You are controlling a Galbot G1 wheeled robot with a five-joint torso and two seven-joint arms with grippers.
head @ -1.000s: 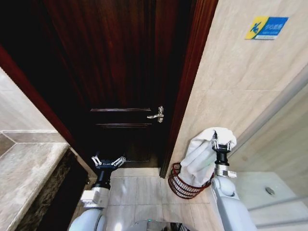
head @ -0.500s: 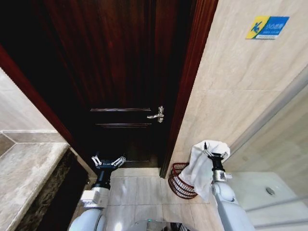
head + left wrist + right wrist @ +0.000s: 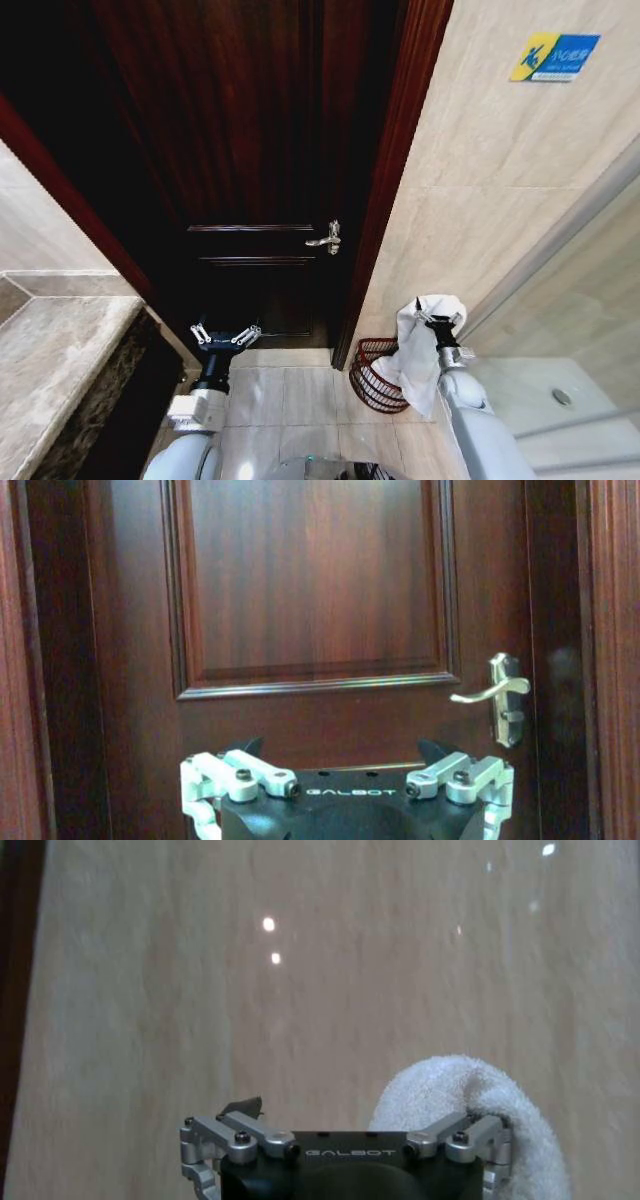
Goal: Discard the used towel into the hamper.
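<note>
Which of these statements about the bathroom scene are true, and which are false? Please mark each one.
1. The white terry towel hangs from the right gripper. True.
2. The towel lies fully inside the dark reddish-brown open-weave hamper. False: it hangs over the hamper's rim, and the gripper holds it.
3. The left gripper is shut on the silver lever door handle. False: it is open, apart from the handle.
4. The hamper stands on the tiled floor beside the dark wooden door. True.
5. The hamper lies tipped on the marble counter. False: it stands on the floor.
</note>
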